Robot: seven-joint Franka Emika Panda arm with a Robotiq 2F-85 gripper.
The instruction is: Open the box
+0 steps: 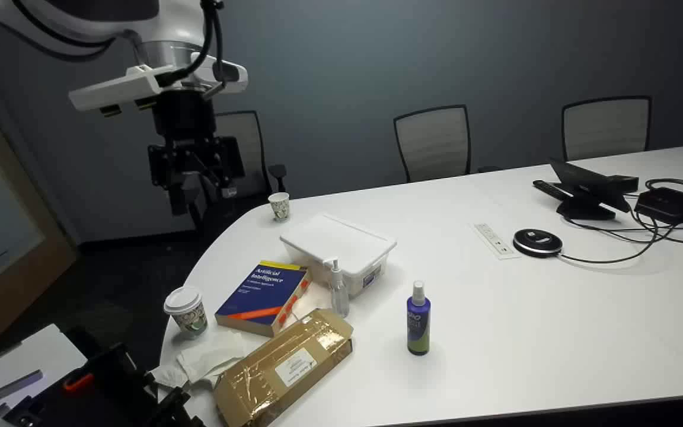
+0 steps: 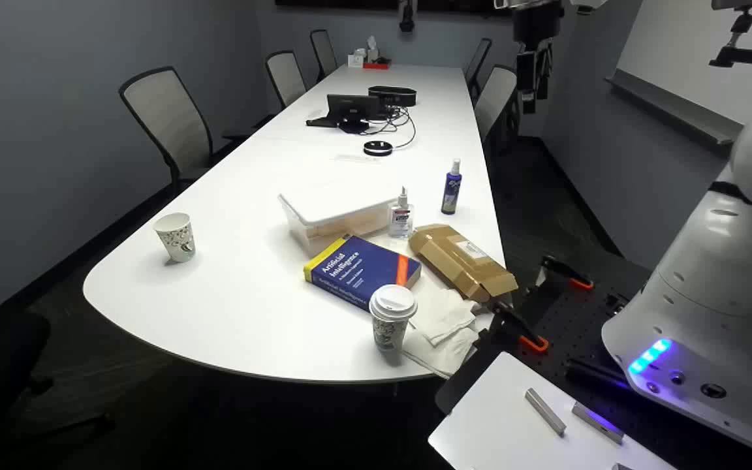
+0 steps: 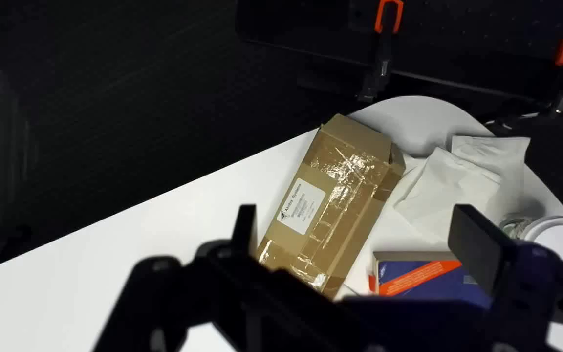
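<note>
A clear plastic box with a white lid (image 1: 338, 242) stands on the white table, and it also shows in an exterior view (image 2: 337, 203). Its lid lies on top. A brown cardboard box (image 1: 258, 379) with shiny tape and a white label lies nearer the robot base; it also shows in an exterior view (image 2: 454, 264) and the wrist view (image 3: 345, 215). Its end flaps stick out. My gripper (image 1: 204, 198) is open and empty, high above the table's level and apart from both boxes. Its fingers (image 3: 357, 222) are wide apart in the wrist view, where the plastic box does not show.
A blue book (image 1: 264, 296) and a clear pump bottle (image 1: 340, 296) stand close beside the plastic box. A purple spray bottle (image 1: 418, 326), a lidded cup (image 2: 390, 326), an open cup (image 2: 175, 238) and napkins (image 3: 452, 186) are on the table. Clamps (image 2: 523, 329) sit at the base.
</note>
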